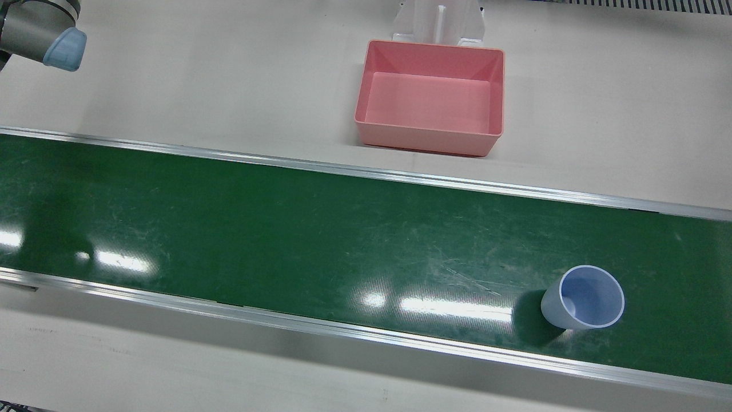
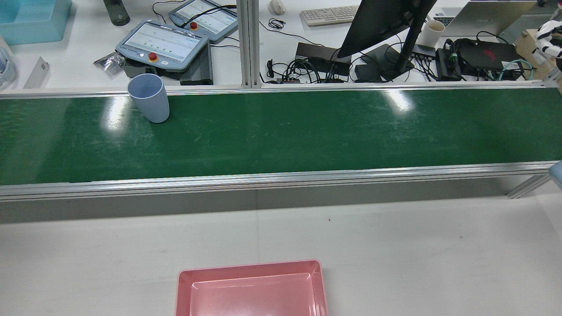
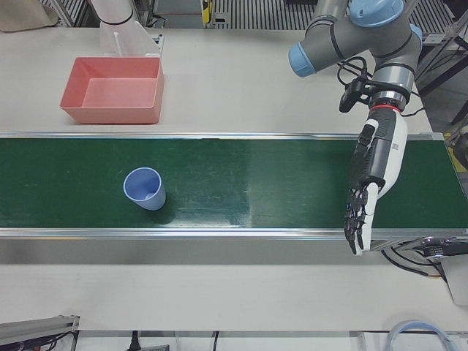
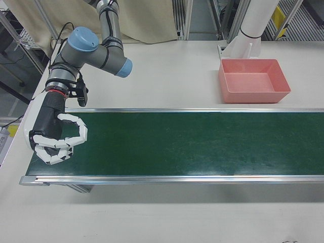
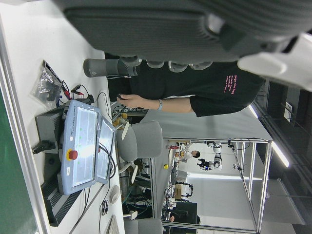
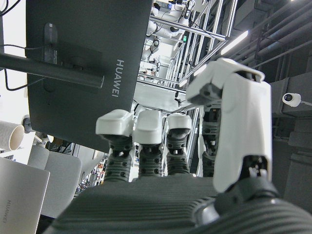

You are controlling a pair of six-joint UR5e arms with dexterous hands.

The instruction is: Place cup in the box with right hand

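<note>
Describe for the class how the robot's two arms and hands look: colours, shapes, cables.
Both arms are grey metal tubes with light blue joint caps. A red ring and a black cable sit at each wrist. The left hand is long and slim, white-shelled with black fingers. The right hand has a black body with white segmented fingers over dark ribbed links.

You've got a long green conveyor belt (image 1: 286, 240) with aluminium side rails crossing a pale grey table (image 1: 200, 86). A light blue plastic cup (image 1: 583, 297) stands upright on the belt. An empty pink rectangular plastic box (image 1: 429, 94) sits on the table, just beside the belt.
</note>
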